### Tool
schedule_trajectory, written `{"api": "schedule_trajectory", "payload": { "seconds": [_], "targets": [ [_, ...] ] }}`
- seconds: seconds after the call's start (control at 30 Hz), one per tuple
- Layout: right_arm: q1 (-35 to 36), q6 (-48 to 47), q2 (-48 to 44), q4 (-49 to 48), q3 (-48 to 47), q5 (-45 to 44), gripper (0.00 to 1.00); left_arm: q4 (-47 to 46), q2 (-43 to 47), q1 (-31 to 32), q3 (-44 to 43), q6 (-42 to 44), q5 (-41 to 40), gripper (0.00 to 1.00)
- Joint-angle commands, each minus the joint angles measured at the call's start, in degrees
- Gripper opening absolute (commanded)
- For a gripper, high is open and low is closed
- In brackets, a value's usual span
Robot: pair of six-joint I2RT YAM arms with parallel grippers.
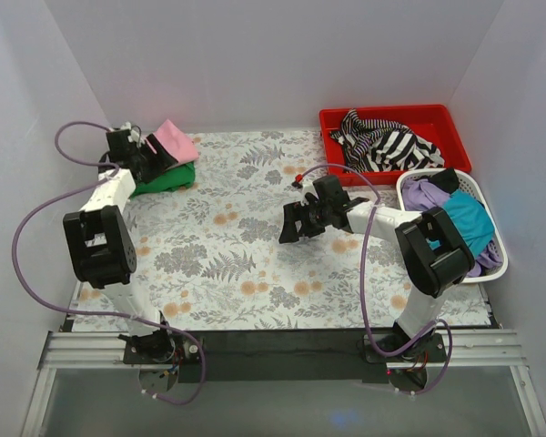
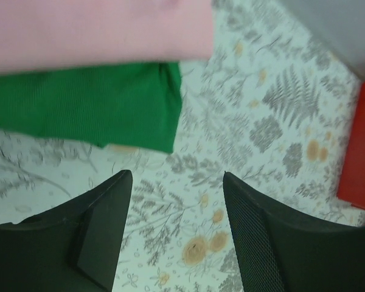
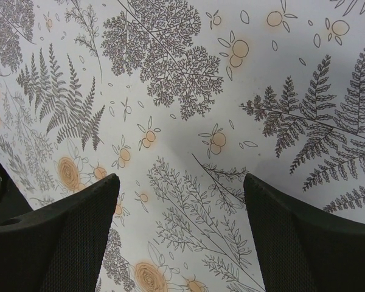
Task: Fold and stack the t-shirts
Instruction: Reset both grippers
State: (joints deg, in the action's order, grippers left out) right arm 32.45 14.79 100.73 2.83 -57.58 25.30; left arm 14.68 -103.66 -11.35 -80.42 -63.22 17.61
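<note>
Top external: pink t-shirt (image 1: 176, 141) lies on green t-shirt (image 1: 168, 177), far-left desk (image 1: 218, 264) corner. Left fingers (image 2: 97, 231) apart, empty, beside stack; right fingers (image 3: 67, 237) wide apart, empty, mid-desk. Lift left clear w/o snagging pink hem; next, prob. striped t-shirt (image 1: 382, 144) in red bin (image 1: 441, 116).

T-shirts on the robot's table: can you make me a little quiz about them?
1. True or false: the pink shirt lies on top of the green shirt.
2. The bin holding the striped shirt is: A blue, B red, C yellow.
3. Fill in: the right gripper is open and holds ____.
Key: 1 true; 2 B; 3 nothing.
</note>
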Motion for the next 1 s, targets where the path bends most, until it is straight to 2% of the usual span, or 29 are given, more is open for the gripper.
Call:
{"api": "schedule_trajectory", "payload": {
  "seconds": [0.0, 0.17, 0.3, 0.53, 0.6, 0.63, 0.83, 0.97],
  "targets": [
    [0.42, -0.55, -2.47, -1.43, -0.34, 1.33, 0.88, -1.32, 1.79, 0.63, 7.29, -5.41, -3.19, 0.6],
    [0.42, -0.73, -3.17, -1.6, 0.19, 0.63, 0.88, -2.28, 1.36, 0.9, 10.63, -9.11, -4.16, 0.61],
    [0.51, -0.37, -4.04, -1.51, 0.19, -0.68, 0.87, -3.6, 1.44, 1.68, 12.91, -10.26, -0.56, 0.62],
    [0.42, -0.64, -7.91, 2.78, -1.04, -12.72, 0.88, -3.43, 9.6, 12.65, 18.54, -9.02, 1.02, 0.71],
    [0.42, -0.81, -9.31, 4.2, -2.09, -17.03, 0.88, -1.94, 10.75, 15.99, 18.99, -8.33, -0.81, 0.75],
    [0.51, -1.42, -10.02, 5.77, -2.44, -17.65, 0.88, -1.41, 11.45, 16.88, 19.34, -7.89, -1.34, 0.87],
    [0.86, -3.62, -19.15, 10.08, -2.71, -30.9, 0.95, -2.72, 20.76, 25.32, 22.24, -5.51, -9.86, 0.91],
    [0.86, -4.85, -25.65, 10.35, 0.44, -33.29, 0.98, -3.07, 24.99, 27.43, 24.86, -4.2, -12.41, 0.93]
  ]
}}
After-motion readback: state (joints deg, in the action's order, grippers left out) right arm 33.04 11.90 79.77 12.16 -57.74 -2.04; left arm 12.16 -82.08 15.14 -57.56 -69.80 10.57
